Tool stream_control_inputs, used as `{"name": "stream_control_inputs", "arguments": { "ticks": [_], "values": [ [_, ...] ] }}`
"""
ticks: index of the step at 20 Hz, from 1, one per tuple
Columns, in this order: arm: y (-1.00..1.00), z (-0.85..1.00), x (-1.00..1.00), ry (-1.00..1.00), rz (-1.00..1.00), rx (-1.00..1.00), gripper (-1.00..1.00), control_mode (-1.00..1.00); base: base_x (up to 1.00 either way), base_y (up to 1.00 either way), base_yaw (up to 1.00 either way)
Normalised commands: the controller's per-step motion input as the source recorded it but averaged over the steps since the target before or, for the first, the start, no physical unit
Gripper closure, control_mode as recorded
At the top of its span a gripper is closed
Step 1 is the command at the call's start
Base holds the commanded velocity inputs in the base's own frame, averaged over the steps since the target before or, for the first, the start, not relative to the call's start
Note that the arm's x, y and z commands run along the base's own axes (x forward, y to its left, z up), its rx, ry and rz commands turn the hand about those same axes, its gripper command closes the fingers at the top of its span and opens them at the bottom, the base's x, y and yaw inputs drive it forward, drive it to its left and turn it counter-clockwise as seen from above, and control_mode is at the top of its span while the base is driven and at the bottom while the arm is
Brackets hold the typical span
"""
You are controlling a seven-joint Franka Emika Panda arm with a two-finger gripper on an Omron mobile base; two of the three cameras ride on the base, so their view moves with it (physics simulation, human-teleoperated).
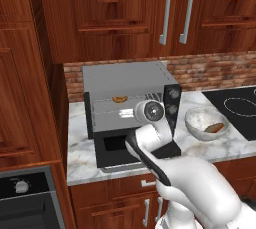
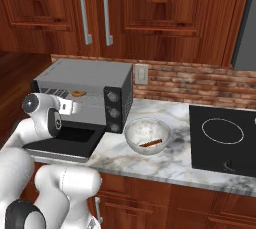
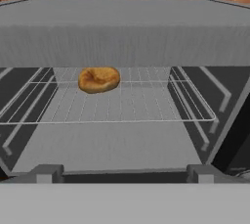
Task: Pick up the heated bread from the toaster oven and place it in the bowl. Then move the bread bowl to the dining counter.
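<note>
Fingertips [image 3: 47, 173] of the tool [image 3: 122, 175] sit at the bottom of the hand view, spread wide apart, nothing between them. Just beyond, the oven's [image 1: 127, 85] black door [image 2: 65, 142] hangs open and the wire rack [image 3: 122, 103] is bare at the front. Bread [image 3: 98, 79] lies at the rack's rear, left of centre, well clear of the tool. Bowl [image 2: 146, 134] waits on the tabletop [image 2: 165, 160] right of the oven, with a brown bit already inside.

Step in hand: reaching for the bread. Next move likely needs a straight push in over the rack, shifted left, then closing on the bread.
</note>
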Motion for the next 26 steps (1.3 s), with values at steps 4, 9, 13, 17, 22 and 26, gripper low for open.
{"name": "stream_control_inputs", "arguments": {
  "ticks": [4,9,13,17,22,26],
  "values": [
    [0.01,-0.03,0.18,-0.01,0.00,0.00,-1.00,-1.00,0.00,0.00,0.00],
    [0.00,0.00,0.22,-0.03,0.00,0.00,-1.00,-1.00,0.00,0.00,0.00],
    [0.00,0.00,0.29,-0.02,0.00,0.00,-1.00,-1.00,0.00,0.00,0.00],
    [0.00,-0.05,0.36,0.00,0.00,0.00,-1.00,-1.00,0.00,0.00,0.00],
    [0.00,-0.16,0.35,0.00,0.00,-0.01,-1.00,-1.00,0.00,0.00,0.00],
    [0.00,-0.25,0.33,0.00,0.00,-0.03,-1.00,-1.00,0.00,0.00,0.00]
  ]
}}
